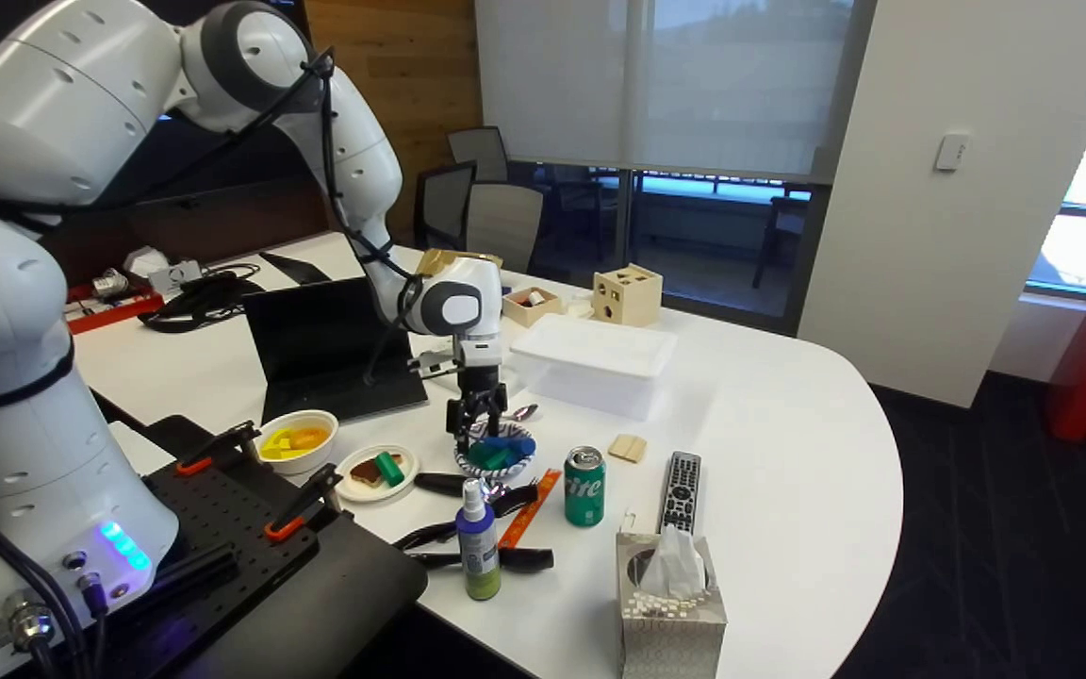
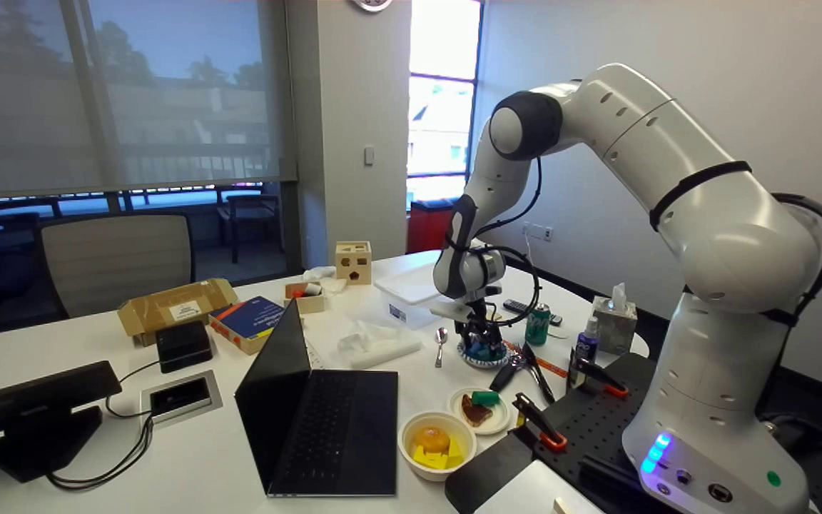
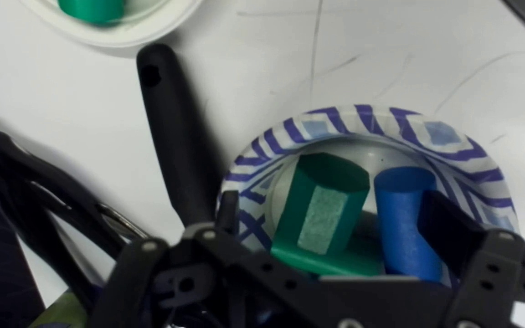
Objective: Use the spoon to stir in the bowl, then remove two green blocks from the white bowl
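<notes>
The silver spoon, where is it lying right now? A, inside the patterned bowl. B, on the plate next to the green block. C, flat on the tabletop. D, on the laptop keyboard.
C: in an exterior view the silver spoon lies on the tabletop, beside the patterned bowl and apart from it.

Both exterior cams are hanging back, looking down across the table (image 1: 788, 453) from opposite sides of the arm (image 2: 632, 128) — tissue box (image 1: 670, 618) looming up front in an exterior view, laptop (image 2: 340, 428) in an exterior view. Wrist cam's sitting close, peering down past the hand (image 3: 331, 209) into the patterned bowl (image 3: 367, 119) all three are sharing.
</notes>
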You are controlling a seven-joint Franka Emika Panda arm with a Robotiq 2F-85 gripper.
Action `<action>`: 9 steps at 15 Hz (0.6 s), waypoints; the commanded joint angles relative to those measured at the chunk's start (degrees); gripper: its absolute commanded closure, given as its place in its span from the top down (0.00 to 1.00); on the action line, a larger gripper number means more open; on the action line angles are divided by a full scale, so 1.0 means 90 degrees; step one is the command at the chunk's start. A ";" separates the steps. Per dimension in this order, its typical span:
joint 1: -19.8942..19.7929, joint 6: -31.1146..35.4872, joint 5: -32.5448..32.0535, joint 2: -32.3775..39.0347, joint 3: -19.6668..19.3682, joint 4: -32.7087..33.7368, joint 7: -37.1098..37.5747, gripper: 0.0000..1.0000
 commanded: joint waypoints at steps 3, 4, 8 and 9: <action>-0.0114 0.0123 0.0012 0.0157 -0.0015 0.0070 -0.0114 1.00; -0.0125 0.0132 0.0015 0.0184 -0.0012 0.0082 -0.0113 1.00; -0.0161 0.0217 0.0060 0.0338 0.0046 0.0140 -0.0121 0.88; -0.0155 0.0251 0.0072 0.0385 0.0055 0.0154 -0.0111 0.68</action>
